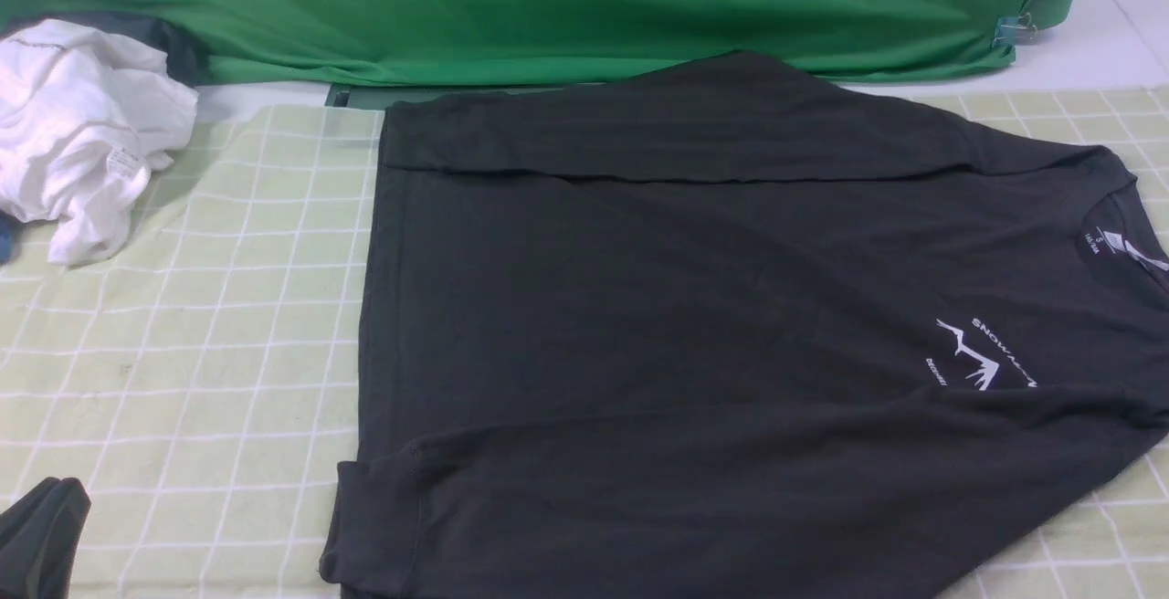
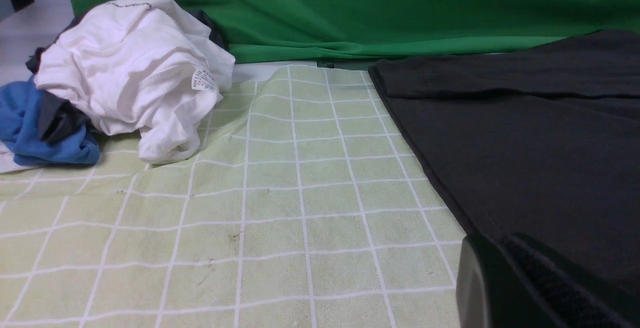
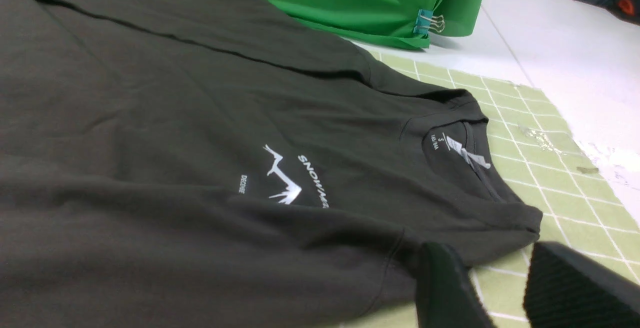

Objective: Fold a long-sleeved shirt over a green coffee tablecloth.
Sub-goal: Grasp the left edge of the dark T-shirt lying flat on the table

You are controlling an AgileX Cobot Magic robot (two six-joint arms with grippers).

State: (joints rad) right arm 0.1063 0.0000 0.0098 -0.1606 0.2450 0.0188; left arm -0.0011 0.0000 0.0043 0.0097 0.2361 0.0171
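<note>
The black long-sleeved shirt (image 1: pixel 694 325) lies flat on the pale green coffee tablecloth (image 1: pixel 210 334) with white grid lines, collar to the right, white mountain logo (image 1: pixel 982 357) showing. Both sleeves are laid across the body, one along the far edge, one along the near edge with its cuff (image 1: pixel 374 526) at the hem. My left gripper (image 1: pixel 41 535) is low at the front left, off the shirt, its fingers together with nothing between them (image 2: pixel 500 240). My right gripper (image 3: pixel 487 255) is open over the cloth just beside the shirt's (image 3: pixel 200 118) near shoulder, empty; the front view does not show it.
A crumpled white garment (image 1: pixel 78 133) lies at the back left, with blue and dark clothes (image 2: pixel 45 128) beside it. Bright green fabric (image 1: pixel 548 5) drapes across the back, held by a clip (image 1: pixel 1014 30). White tabletop (image 3: pixel 565 53) lies beyond the cloth's right edge.
</note>
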